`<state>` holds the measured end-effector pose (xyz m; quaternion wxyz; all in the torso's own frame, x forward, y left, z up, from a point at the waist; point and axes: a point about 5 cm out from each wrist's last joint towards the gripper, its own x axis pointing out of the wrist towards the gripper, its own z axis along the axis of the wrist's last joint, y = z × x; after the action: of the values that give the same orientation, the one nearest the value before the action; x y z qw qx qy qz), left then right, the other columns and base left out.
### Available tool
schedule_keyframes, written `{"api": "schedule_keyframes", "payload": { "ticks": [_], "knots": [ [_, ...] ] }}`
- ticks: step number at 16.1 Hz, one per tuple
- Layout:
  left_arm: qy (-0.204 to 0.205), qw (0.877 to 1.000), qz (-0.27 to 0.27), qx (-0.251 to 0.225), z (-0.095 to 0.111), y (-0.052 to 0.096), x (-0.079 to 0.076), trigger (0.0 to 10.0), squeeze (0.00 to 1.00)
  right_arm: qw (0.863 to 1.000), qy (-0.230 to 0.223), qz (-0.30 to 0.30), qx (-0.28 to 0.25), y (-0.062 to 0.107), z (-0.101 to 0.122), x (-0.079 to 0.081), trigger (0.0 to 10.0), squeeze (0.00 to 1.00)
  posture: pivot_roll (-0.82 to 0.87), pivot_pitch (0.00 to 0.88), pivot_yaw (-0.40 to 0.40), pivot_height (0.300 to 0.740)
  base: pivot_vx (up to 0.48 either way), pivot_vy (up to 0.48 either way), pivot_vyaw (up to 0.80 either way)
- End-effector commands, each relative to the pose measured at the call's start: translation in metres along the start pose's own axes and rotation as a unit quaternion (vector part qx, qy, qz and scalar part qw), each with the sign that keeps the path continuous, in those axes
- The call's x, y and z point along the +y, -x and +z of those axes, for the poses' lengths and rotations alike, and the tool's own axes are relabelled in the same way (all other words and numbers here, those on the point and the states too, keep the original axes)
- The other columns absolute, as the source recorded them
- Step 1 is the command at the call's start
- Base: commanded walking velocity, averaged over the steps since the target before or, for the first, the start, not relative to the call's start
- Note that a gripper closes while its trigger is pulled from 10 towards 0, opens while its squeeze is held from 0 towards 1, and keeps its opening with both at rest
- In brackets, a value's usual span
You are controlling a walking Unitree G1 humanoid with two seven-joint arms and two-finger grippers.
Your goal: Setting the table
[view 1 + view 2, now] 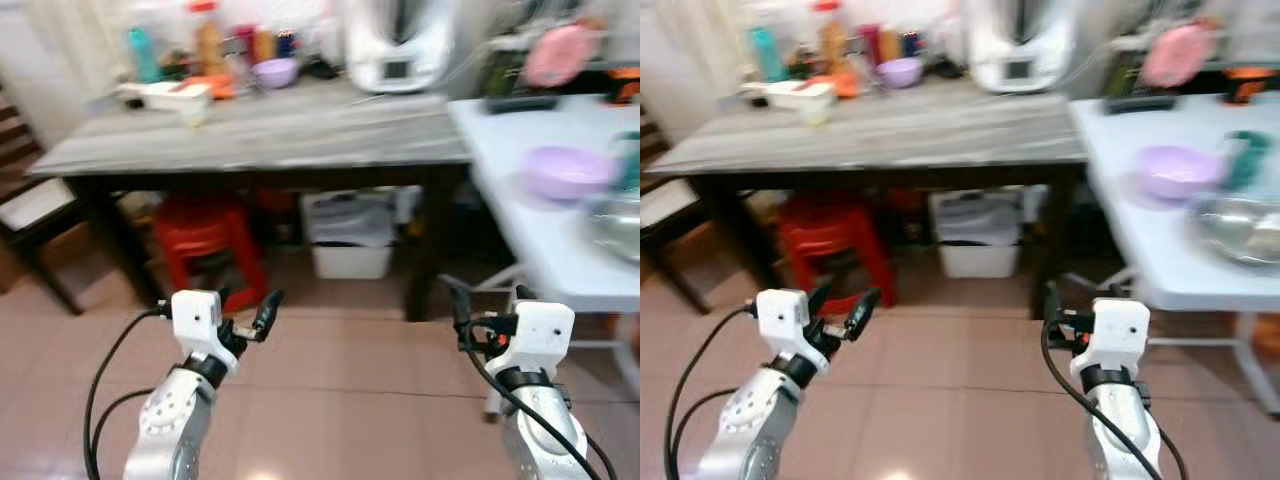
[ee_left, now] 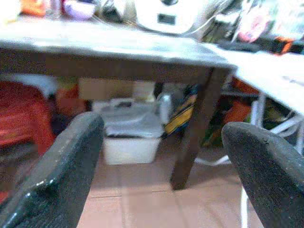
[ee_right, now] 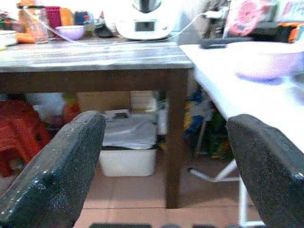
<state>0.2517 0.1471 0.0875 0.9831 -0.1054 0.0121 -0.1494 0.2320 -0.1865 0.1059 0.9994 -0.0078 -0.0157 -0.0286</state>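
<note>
A lilac bowl [image 1: 566,170] and a metal bowl [image 1: 615,225] stand on the white table [image 1: 530,240] at my right, with a teal cup [image 1: 628,160] beside them. A smaller lilac bowl [image 1: 275,72] sits among bottles at the back of the grey wooden table [image 1: 300,135] ahead. Both arms are raised low in front of me, over the tiled floor and short of the tables. My left gripper [image 1: 250,315] is open and holds nothing, its fingers [image 2: 61,175] wide apart. My right gripper [image 1: 488,298] is likewise open and holds nothing, near the white table's corner.
Under the grey table stand a red stool [image 1: 205,240] and a white lidded bin [image 1: 350,240]. A dark chair [image 1: 30,215] is at the far left. A white kitchen appliance [image 1: 395,45] sits at the back. The grey table's dark leg [image 1: 425,250] stands close to the white table.
</note>
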Motion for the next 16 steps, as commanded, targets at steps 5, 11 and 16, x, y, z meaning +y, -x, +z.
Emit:
{"api": "schedule_keyframes", "payload": {
  "ticks": [5, 11, 16],
  "knots": [
    [-0.01, 1.0, 0.024, 0.008, 0.0001, 0.005, 0.0116, 10.0, 0.0, 1.0, -0.008, 0.021, -0.006, -0.0028, 0.0038, 0.012, 10.0, 0.0, -0.02, 0.008, 0.064, 0.74, 0.0, -0.378, 0.0],
    [-0.013, 1.0, 0.02, 0.01, 0.0011, 0.0027, 0.0114, 10.0, 0.0, 1.0, -0.011, 0.021, -0.004, -0.0022, 0.0028, 0.0142, 10.0, 0.0, -0.02, 0.015, 0.075, 0.74, 0.0, -0.376, 0.0],
    [-0.017, 1.0, 0.015, 0.015, -0.0001, 0.0021, 0.0126, 10.0, 0.0, 1.0, -0.013, 0.02, -0.003, -0.0021, 0.0016, 0.0159, 10.0, 0.0, -0.02, 0.017, 0.081, 0.74, 0.0, -0.375, 0.0]
  ]
}}
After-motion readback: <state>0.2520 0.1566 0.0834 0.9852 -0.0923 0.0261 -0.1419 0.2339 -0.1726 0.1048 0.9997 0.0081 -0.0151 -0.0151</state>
